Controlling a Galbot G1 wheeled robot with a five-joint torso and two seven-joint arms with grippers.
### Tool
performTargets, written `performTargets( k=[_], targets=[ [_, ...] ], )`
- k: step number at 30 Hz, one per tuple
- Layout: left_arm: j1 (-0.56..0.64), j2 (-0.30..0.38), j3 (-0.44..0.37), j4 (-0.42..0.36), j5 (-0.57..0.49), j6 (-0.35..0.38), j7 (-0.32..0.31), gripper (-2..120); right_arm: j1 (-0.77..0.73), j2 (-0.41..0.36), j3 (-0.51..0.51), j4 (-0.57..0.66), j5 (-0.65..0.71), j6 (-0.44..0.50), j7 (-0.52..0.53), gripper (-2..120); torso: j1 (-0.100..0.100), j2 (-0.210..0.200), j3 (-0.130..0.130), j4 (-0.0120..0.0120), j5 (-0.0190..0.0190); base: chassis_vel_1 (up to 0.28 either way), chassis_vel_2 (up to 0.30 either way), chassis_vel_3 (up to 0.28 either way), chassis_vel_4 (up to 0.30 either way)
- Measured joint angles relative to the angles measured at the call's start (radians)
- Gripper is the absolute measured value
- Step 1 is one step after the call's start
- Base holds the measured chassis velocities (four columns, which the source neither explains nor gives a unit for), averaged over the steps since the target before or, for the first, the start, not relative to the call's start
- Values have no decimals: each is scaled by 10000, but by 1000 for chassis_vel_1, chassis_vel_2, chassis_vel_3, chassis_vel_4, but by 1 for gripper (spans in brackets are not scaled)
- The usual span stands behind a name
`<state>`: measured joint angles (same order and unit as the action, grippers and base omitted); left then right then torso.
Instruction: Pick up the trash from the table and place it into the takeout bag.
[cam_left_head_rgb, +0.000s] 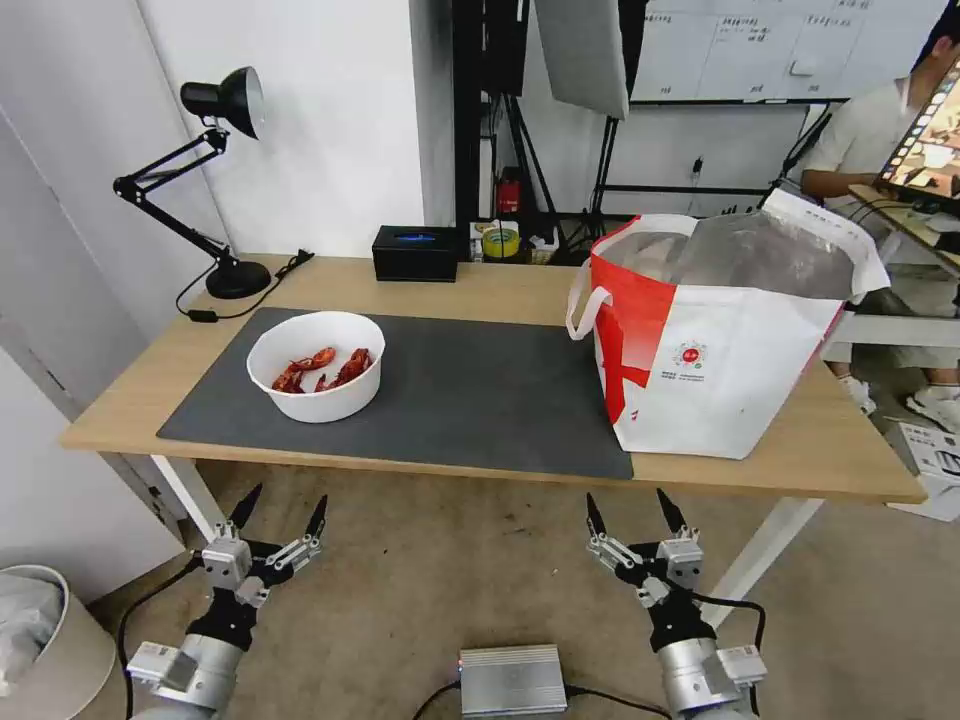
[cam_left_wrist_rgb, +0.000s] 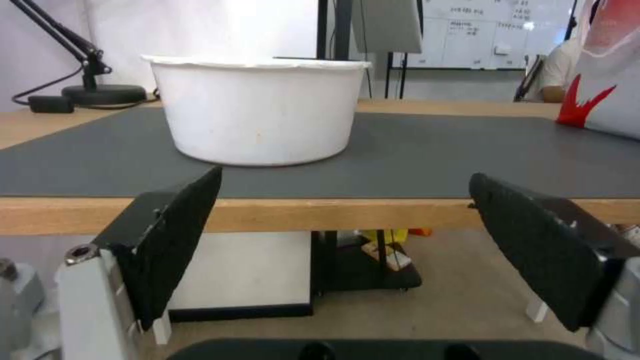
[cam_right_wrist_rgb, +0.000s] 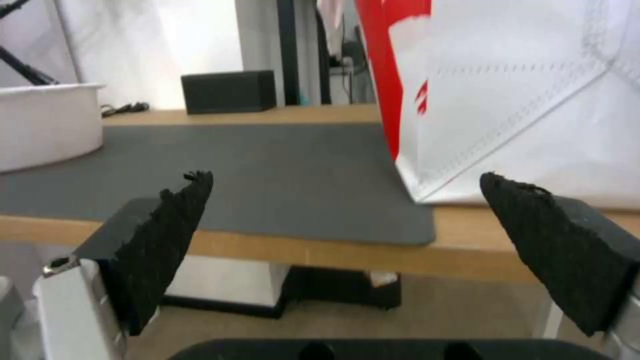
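In the head view, a white round bowl of red crayfish (cam_left_head_rgb: 316, 378) is seen standing on the left part of a large dark grey rectangular mat (cam_left_head_rgb: 480, 395), which is laid on a long light-wood tabletop on white legs (cam_left_head_rgb: 130, 395). A large red-and-white boxy tote with silver foil lining (cam_left_head_rgb: 715, 340) is set upright at the right end of the mat, well apart from the bowl. A black desk lamp (cam_left_head_rgb: 200, 180) and a black rectangular box (cam_left_head_rgb: 415, 253) are placed along the far edge. The left gripper (cam_left_head_rgb: 281, 507) and the right gripper (cam_left_head_rgb: 630, 506) are held below the near table edge, each with fingers spread and nothing between them.

In the left wrist view, the bowl (cam_left_wrist_rgb: 257, 112) is seen on the mat (cam_left_wrist_rgb: 433, 155) beyond the left gripper (cam_left_wrist_rgb: 343, 190), whose jaws are parted.

In the right wrist view, the tote (cam_right_wrist_rgb: 520, 95) is shown at the mat's (cam_right_wrist_rgb: 267, 165) corner, beyond the spread, empty right gripper (cam_right_wrist_rgb: 343, 182), and the bowl's (cam_right_wrist_rgb: 47, 122) side is seen farther off
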<state>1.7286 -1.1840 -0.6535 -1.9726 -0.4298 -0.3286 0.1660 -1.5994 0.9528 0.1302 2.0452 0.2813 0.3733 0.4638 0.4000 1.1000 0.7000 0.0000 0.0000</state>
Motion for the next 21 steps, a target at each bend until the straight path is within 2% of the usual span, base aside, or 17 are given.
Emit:
performTargets(
  k=[16,19,21],
  targets=[
    [43,-24,-67,-68,-38,0,-28,100,9,-3,18,48,-270,-31,73,100,0,-1,0,0,-1,0,0,0,0],
    [29,58,-181,-128,-153,57,-171,100,9,-3,20,50,-269,-34,73,100,0,-2,0,0,-1,0,0,0,0],
    [-60,264,-454,-323,-482,344,-401,100,10,-4,23,51,-267,-36,74,100,0,-2,0,1,-2,0,0,0,0]
  ],
)
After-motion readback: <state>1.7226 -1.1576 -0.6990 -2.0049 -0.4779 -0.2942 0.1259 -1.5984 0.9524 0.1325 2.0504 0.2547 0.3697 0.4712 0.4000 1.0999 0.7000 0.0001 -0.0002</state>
